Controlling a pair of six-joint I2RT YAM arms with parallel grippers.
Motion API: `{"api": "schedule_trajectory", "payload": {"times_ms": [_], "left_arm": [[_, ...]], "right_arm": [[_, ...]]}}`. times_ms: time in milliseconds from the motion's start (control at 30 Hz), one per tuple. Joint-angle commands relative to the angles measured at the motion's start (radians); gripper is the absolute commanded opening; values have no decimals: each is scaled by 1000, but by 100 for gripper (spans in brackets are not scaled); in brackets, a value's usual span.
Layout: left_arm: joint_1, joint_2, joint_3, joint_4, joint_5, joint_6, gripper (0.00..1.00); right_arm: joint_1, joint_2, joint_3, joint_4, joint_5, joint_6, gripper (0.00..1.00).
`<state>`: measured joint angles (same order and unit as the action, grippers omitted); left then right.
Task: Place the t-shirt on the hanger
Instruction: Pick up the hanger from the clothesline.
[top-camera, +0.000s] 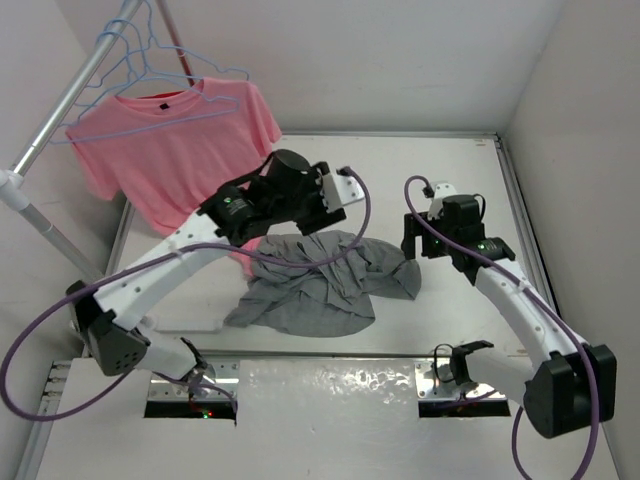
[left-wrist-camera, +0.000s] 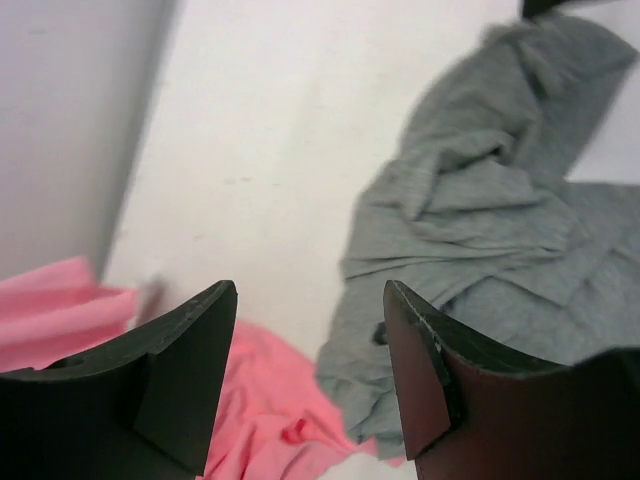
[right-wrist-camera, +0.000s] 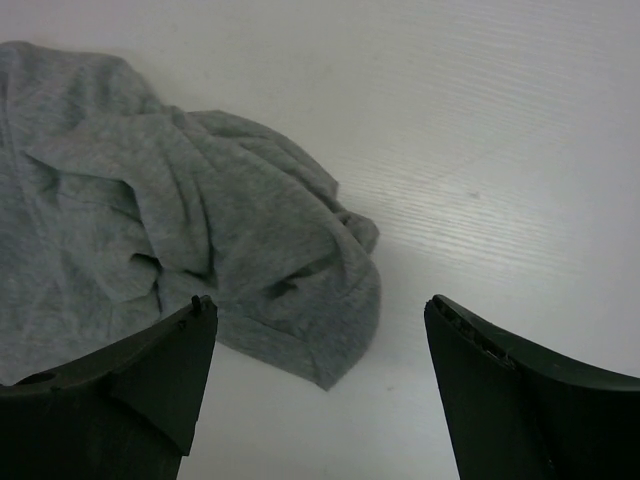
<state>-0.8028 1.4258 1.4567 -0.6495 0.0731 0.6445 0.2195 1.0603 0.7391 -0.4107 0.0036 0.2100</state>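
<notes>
Left end effector (left-wrist-camera: 310, 295) and right end effector (right-wrist-camera: 320, 305) gape empty near the crumpled t-shirt (top-camera: 320, 285), stretched left-right.

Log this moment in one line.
left gripper open, empty | right gripper open, empty | crumpled grey t-shirt loose on table | pale-blue wire hangers on rail

Inspection finds no text, brand, number or sign that can be read in any view. The pink t-shirt (top-camera: 170, 150) carries a small dark neck label (top-camera: 160, 95) at the collar, but it is too small for any wording to be made out. The exposed folds of the grey t-shirt (top-camera: 320, 280) present plain fabric only.
</notes>
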Motion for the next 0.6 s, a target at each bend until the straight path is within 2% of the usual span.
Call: {"api": "schedule_trajectory", "payload": {"times_ms": [0, 133, 267, 333, 400, 433, 467, 500, 567], "left_arm": [[11, -79, 103, -68, -226, -71, 58], [43, -157, 131, 14, -430, -97, 59], [85, -188, 211, 25, -516, -118, 59], [96, -191, 264, 28, -547, -129, 59], [119, -185, 325, 27, -556, -140, 59], [140, -180, 346, 21, -558, -160, 60], [151, -170, 366, 19, -559, -170, 60], [162, -163, 404, 13, -561, -184, 60], [191, -143, 442, 1, -564, -230, 66]], "right_arm": [[17, 42, 63, 114, -143, 11, 82], [35, 27, 71, 199, -174, 17, 82], [60, 47, 103, 292, -275, -7, 80], [110, 113, 198, 309, -292, -55, 79], [181, 186, 368, 294, -306, -144, 79], [198, 279, 444, 268, -329, -168, 79], [217, 332, 600, 257, -397, -188, 79], [221, 386, 676, 253, -439, -187, 80], [222, 553, 902, 257, -510, -163, 80]]}}
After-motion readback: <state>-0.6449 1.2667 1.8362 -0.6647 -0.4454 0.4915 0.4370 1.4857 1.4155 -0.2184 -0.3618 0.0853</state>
